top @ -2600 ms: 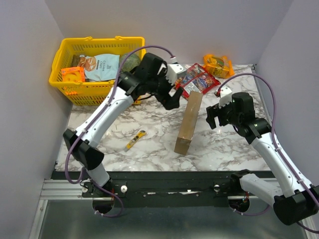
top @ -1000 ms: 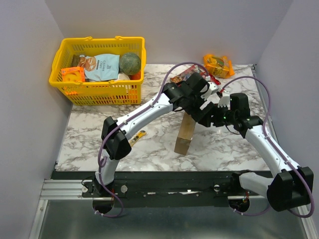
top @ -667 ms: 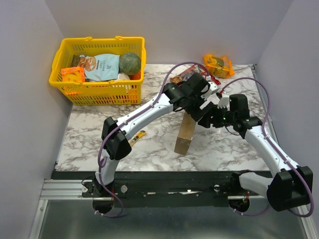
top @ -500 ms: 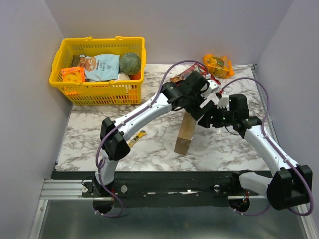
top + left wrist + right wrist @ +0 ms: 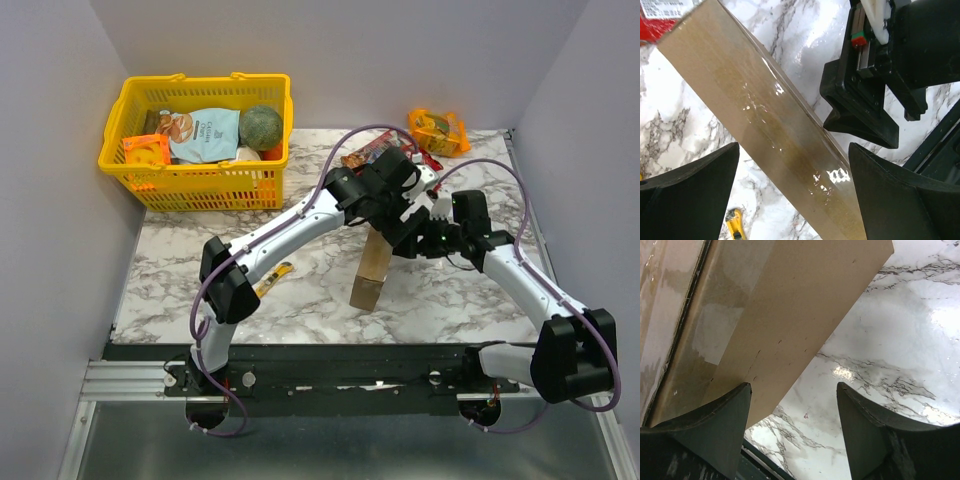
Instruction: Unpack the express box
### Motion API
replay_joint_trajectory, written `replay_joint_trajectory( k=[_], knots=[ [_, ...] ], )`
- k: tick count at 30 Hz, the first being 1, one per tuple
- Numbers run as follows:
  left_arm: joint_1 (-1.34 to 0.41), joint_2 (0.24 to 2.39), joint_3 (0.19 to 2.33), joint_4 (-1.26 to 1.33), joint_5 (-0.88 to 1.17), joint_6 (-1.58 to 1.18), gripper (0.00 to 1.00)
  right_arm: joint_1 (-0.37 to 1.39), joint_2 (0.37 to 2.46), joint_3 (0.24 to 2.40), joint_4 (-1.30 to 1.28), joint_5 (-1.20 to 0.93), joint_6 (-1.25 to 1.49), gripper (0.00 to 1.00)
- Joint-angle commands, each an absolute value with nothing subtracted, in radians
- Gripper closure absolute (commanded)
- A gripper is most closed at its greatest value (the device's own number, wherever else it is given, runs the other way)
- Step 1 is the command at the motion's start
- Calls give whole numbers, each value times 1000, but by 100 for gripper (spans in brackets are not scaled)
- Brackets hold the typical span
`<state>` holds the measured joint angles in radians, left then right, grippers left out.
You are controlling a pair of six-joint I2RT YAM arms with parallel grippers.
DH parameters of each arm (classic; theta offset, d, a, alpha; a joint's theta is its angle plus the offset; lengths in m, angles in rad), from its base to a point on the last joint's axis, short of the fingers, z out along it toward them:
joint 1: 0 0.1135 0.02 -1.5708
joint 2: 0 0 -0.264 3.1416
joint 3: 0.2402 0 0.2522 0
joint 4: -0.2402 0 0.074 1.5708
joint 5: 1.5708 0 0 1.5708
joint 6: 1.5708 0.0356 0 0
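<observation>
The express box (image 5: 373, 265), plain brown cardboard, stands on its long edge mid-table; its far end is hidden under the arms. Its taped top edge (image 5: 775, 135) runs diagonally between my left gripper's (image 5: 795, 192) fingers, which stand wide open on either side of it without gripping. From above, the left gripper (image 5: 398, 232) hangs over the box's far end. My right gripper (image 5: 428, 238) sits close against the box's right side, open. In the right wrist view the box's broad side (image 5: 790, 315) fills the upper left, and the right gripper (image 5: 792, 432) has marble and a corner of the box showing between its fingers.
A yellow basket (image 5: 130, 160) with a snack bag and a green ball stands at the back left. Red snack packs (image 5: 362, 153) and an orange bag (image 5: 437, 130) lie at the back. A yellow utility knife (image 5: 272, 280) lies left of the box. Walls enclose three sides.
My left arm has swung from the basket side to above the box's far end. The right gripper has moved left, up to the box's right side. The box has not moved.
</observation>
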<state>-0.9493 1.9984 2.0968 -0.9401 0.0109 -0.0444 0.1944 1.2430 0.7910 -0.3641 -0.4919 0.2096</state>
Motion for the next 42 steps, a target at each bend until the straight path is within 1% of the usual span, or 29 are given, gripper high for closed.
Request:
replay_joint_trajectory(
  k=[1, 5, 8, 9, 10, 12, 14, 15, 18, 21, 25, 26, 28, 31, 35, 40, 42],
  knots=[
    [-959, 2037, 2069, -982, 12, -72, 1, 190, 1243, 764, -316, -537, 235, 24],
    [-959, 2062, 2086, -974, 29, -69, 2, 190, 1243, 753, -311, -540, 238, 24],
    [-957, 2071, 2114, -963, 46, -54, 8, 192, 1244, 752, -311, -541, 236, 24],
    [-957, 2071, 2126, -963, 70, -35, 15, 190, 1249, 752, -310, -546, 235, 24],
    [-957, 2071, 2129, -965, 83, -26, 17, 192, 1250, 752, -310, -548, 236, 24],
    [-957, 2072, 2131, -972, 71, -25, 19, 192, 1258, 753, -305, -557, 235, 24],
    [-957, 2071, 2119, -974, 49, -31, 13, 192, 1264, 755, -302, -560, 236, 24],
    [-957, 2069, 2108, -980, 43, -31, 8, 190, 1269, 756, -302, -561, 238, 24],
    [-959, 2069, 2089, -985, 35, -41, 2, 192, 1279, 750, -292, -565, 248, 25],
    [-959, 2082, 2076, -989, 28, -40, 2, 190, 1281, 747, -290, -568, 252, 25],
    [-959, 2092, 2071, -991, 8, -37, 5, 190, 1289, 749, -288, -568, 252, 25],
    [-959, 2091, 2072, -988, -64, -47, 7, 193, 1287, 749, -290, -568, 252, 25],
    [-956, 2069, 2085, -962, -95, -40, 5, 192, 1287, 750, -291, -564, 252, 25],
    [-951, 2045, 2129, -957, -87, -14, 2, 190, 1285, 749, -290, -560, 252, 25],
    [-957, 2020, 2123, -962, -86, -23, 2, 192, 1295, 753, -288, -565, 253, 25],
    [-966, 1993, 2065, -962, -153, -46, 2, 192, 1302, 755, -291, -571, 252, 25],
    [-969, 1991, 2049, -962, -147, -54, 2, 192, 1301, 753, -293, -569, 253, 25]
  ],
)
